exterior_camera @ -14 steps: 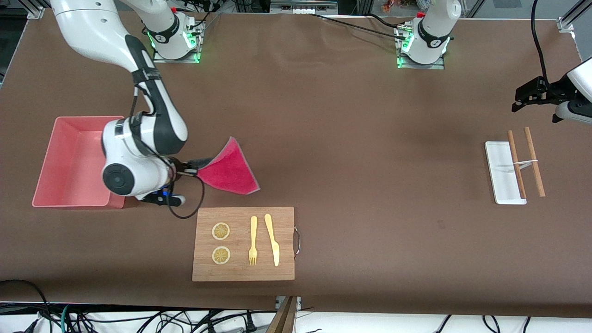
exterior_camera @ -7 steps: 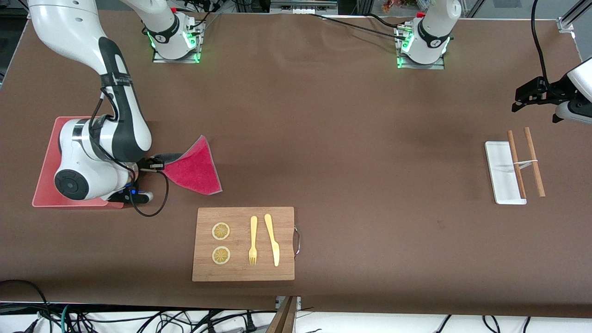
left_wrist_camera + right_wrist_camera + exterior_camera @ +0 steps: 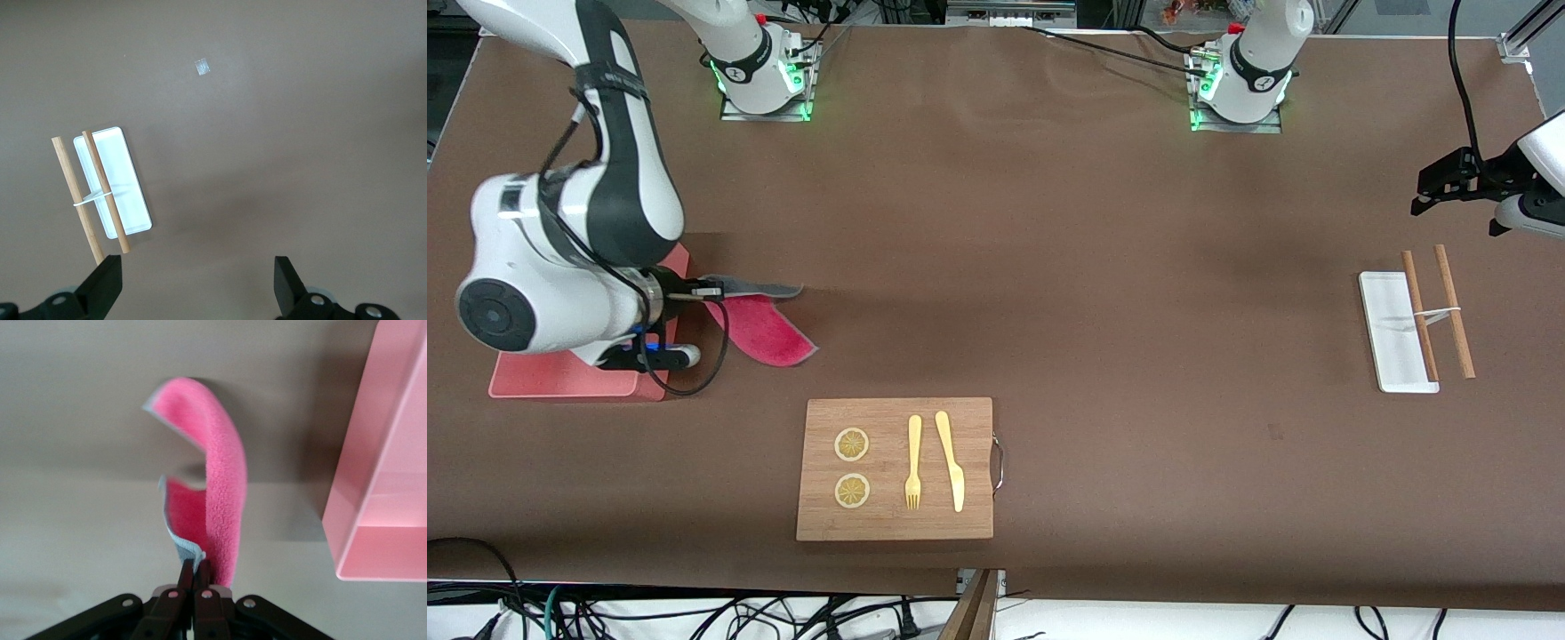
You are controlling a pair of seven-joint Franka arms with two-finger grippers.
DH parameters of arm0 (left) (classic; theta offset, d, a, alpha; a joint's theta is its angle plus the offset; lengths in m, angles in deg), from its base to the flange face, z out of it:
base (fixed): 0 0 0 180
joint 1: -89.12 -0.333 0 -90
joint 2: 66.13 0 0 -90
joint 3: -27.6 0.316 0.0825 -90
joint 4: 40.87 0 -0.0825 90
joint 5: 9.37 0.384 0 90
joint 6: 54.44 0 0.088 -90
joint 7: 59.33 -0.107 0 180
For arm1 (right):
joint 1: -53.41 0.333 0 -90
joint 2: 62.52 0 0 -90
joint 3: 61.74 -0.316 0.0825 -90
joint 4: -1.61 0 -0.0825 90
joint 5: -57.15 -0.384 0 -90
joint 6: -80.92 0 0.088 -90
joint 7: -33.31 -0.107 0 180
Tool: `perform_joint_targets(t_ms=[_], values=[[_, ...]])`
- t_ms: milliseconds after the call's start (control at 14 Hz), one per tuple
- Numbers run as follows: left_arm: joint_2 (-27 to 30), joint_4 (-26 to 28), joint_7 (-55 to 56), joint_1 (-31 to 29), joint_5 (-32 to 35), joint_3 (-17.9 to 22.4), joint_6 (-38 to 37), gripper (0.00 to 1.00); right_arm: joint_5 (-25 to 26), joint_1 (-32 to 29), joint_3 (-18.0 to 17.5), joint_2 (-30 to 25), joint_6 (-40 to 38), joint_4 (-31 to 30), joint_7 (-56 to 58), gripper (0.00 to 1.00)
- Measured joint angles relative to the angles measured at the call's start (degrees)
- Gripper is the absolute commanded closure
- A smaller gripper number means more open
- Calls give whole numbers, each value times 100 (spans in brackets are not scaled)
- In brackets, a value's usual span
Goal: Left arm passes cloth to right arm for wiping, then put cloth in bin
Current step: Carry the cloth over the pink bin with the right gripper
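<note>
My right gripper (image 3: 704,289) is shut on one corner of the cloth (image 3: 763,327), just past the bin's rim on the side toward the table's middle. The cloth trails from the fingers, magenta face curled outward (image 3: 217,473), dark grey face showing along its upper fold. The pink bin (image 3: 543,380) lies at the right arm's end of the table, mostly hidden under the right arm's wrist; one wall (image 3: 387,447) shows in the right wrist view. My right gripper (image 3: 193,572) pinches the pale edge. My left gripper (image 3: 1421,191) waits open above the left arm's end, nothing between its fingers (image 3: 197,279).
A wooden board (image 3: 894,524) with two lemon slices, a fork and a knife lies nearer to the front camera than the cloth. A small white tray (image 3: 1385,342) (image 3: 130,200) with two wooden sticks (image 3: 1451,307) across it sits below the left gripper.
The right arm has carried the cloth toward the bin and the right arm's end of the table; its wrist is now over the bin. The left arm has not moved.
</note>
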Motion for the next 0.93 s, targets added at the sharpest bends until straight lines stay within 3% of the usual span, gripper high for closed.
perform_joint_targets(t_ms=[429, 929], values=[[-2, -4, 0, 1, 0, -11, 0, 0, 71, -367, 214, -226, -1222, 1007, 680, 100], [-2, -7, 0, 1, 0, -14, -1, 0, 1394, -1297, 237, -708, -1428, 975, 2535, 100]])
